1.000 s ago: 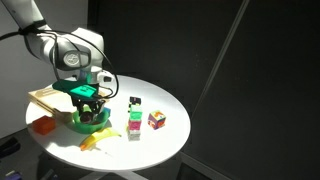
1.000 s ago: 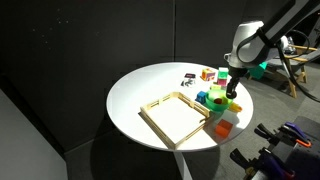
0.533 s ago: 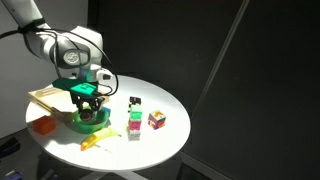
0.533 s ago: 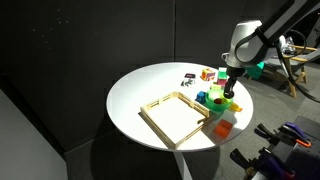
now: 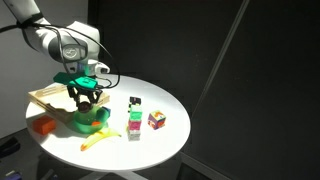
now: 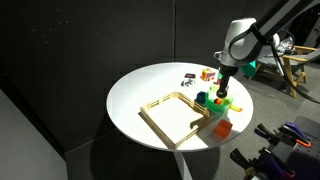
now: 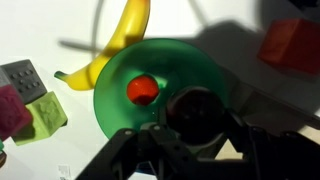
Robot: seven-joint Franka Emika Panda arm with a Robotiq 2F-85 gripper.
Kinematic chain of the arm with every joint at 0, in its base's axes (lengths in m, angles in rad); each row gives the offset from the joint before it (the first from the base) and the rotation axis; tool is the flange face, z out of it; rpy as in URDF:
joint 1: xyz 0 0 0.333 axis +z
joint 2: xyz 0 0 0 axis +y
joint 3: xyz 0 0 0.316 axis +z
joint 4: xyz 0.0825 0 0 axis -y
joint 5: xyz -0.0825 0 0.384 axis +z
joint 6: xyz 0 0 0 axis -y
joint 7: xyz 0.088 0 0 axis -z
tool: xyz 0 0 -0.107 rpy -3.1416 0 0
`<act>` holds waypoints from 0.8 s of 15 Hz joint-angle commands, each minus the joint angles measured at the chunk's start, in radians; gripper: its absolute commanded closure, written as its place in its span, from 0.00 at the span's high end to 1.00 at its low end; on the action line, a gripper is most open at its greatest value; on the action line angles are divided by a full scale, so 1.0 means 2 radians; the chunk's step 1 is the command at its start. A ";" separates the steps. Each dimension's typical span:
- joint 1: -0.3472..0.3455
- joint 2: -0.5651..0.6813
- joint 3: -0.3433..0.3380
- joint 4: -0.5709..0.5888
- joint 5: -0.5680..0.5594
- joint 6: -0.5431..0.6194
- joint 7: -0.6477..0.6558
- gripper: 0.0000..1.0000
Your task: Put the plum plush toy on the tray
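Purple plum plush toy (image 7: 195,108) is hanging pinched in the gripper (image 5: 88,97) above the green bowl (image 7: 113,100); squashy fabric risks slipping.

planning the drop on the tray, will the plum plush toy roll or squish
Probably light, squashy: the plum plush toy in the hand is a small ball. Being round, it may roll on release; the tray's raised rim should stop it.
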 commanded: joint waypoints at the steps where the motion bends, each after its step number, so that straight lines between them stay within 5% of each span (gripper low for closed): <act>1: -0.003 -0.006 0.018 0.015 0.027 -0.028 -0.060 0.34; 12: 0.028 0.006 0.028 0.043 0.004 -0.057 -0.103 0.34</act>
